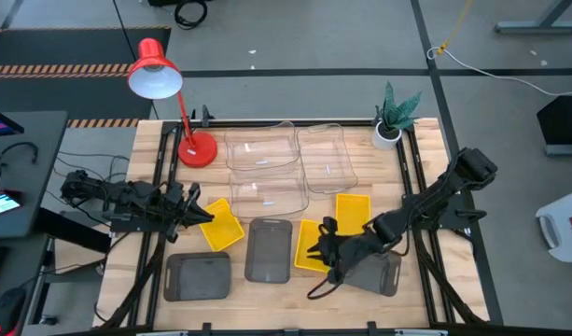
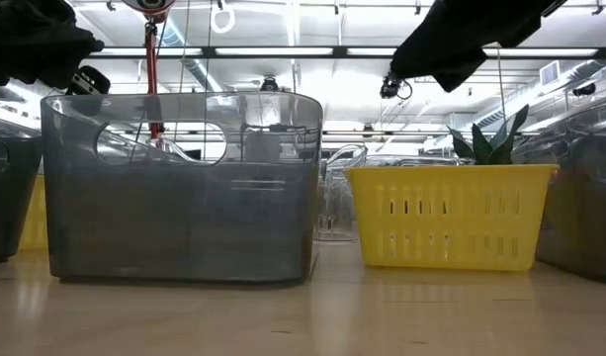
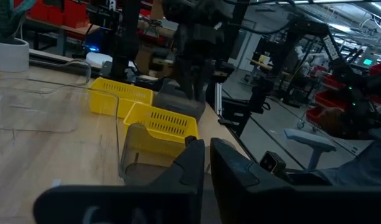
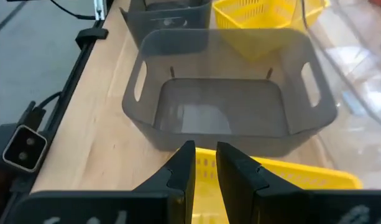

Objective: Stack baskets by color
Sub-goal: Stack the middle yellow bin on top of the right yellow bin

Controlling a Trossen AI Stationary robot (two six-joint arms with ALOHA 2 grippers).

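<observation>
Nine baskets stand singly on the wooden table. Clear baskets (image 1: 260, 149) (image 1: 327, 157) (image 1: 272, 194) sit toward the far side. Yellow ones (image 1: 220, 224) (image 1: 353, 211) (image 1: 304, 245) and dark grey ones (image 1: 197, 275) (image 1: 269, 249) (image 1: 377, 275) sit nearer. My right gripper (image 1: 321, 250) (image 4: 205, 155) hovers above the middle yellow basket (image 4: 289, 177), slanting down toward the middle grey basket (image 4: 221, 112). A narrow gap shows between its fingers, with nothing in it. My left gripper (image 1: 206, 217) (image 3: 207, 149) waits shut at the table's left, beside a yellow basket.
A red desk lamp (image 1: 157, 75) stands at the far left corner on its round base (image 1: 197, 149). A small potted plant (image 1: 393, 117) is at the far right. Dark rails run along the table's left and right sides. Bare wood shows along the near edge.
</observation>
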